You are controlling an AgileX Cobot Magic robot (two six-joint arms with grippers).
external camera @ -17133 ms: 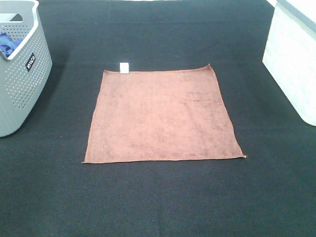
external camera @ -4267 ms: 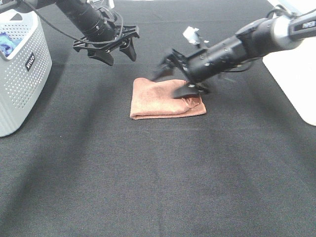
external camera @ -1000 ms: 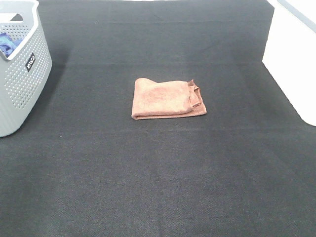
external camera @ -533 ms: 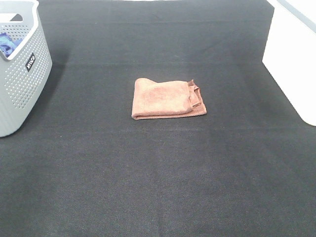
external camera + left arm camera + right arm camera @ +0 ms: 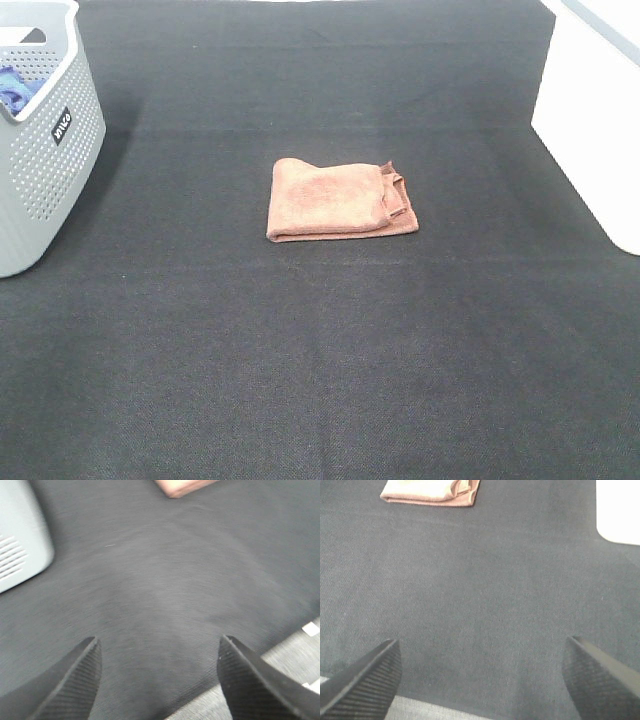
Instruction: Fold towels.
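1. One towel (image 5: 338, 199), rust-coloured, lies folded into a compact rectangle near the middle of the dark surface (image 5: 320, 360). It is the only cloth on the surface itself.
2. The fold's rounded edge faces the grey basket; at the opposite end the layered hems show, one corner turned up a little.
3. One grey perforated basket (image 5: 45, 150) stands at the left edge of the exterior high view, well apart from the towel. One blue item (image 5: 16, 85) shows inside it; what it is cannot be told.
4. One white bin (image 5: 595, 120) stands at the right edge, also well apart from the towel.
5. Neither arm appears in the exterior high view.
6. The left gripper (image 5: 157, 672) hangs over bare surface with its jaws spread wide and nothing between them. A corner of the towel (image 5: 182, 486) and part of the basket (image 5: 22, 540) show in the left wrist view, which is blurred.
7. The right gripper (image 5: 480, 680) has its jaws spread wide too, empty, above bare surface. The towel (image 5: 431, 492) and a corner of the white bin (image 5: 619, 510) show in its view, both well away from the jaws.
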